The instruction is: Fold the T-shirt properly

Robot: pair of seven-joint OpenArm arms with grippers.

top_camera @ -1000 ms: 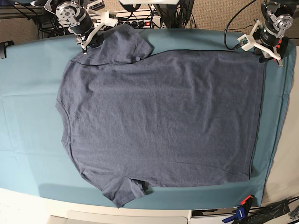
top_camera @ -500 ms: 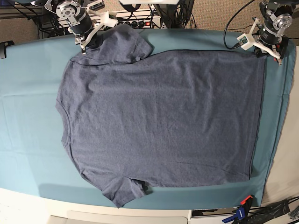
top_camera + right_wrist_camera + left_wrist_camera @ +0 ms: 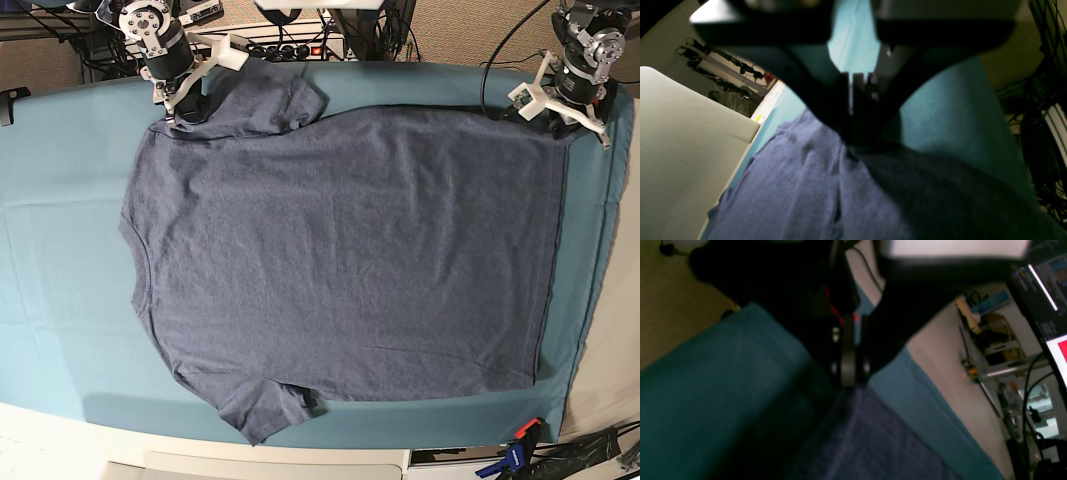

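Shirt: one large heathered slate-blue short-sleeved cotton T-shirt [image 3: 340, 255] lies flat on the teal table cloth [image 3: 60, 200], plain side up, no lettering showing.
Long axis: runs from one gripper to the other along the table's far edge, collar toward the right arm, hem toward the left arm.
Right gripper: the right gripper [image 3: 853, 133] sits at the far sleeve and shoulder; its jaws are pressed together and look to be pinching shirt fabric, which spreads away below the tips in the right wrist view.
Left gripper: the left gripper [image 3: 848, 380] sits at the far hem corner; jaws closed tight, with the corner of the shirt running out from just beneath the tips. That view is dark and blurred, so the pinch on the cloth is likely rather than certain.
Key relation: the whole body of the shirt lies on the near side of both grippers, so a fold would carry the far long edge toward the near one.
Nearer arm: neither; each holds its own end of the same edge, well apart.
Step in hand, as judged: both far corners gripped, the lift not yet begun.
Count: one shirt, one table cloth, two grippers, two sleeves visible.
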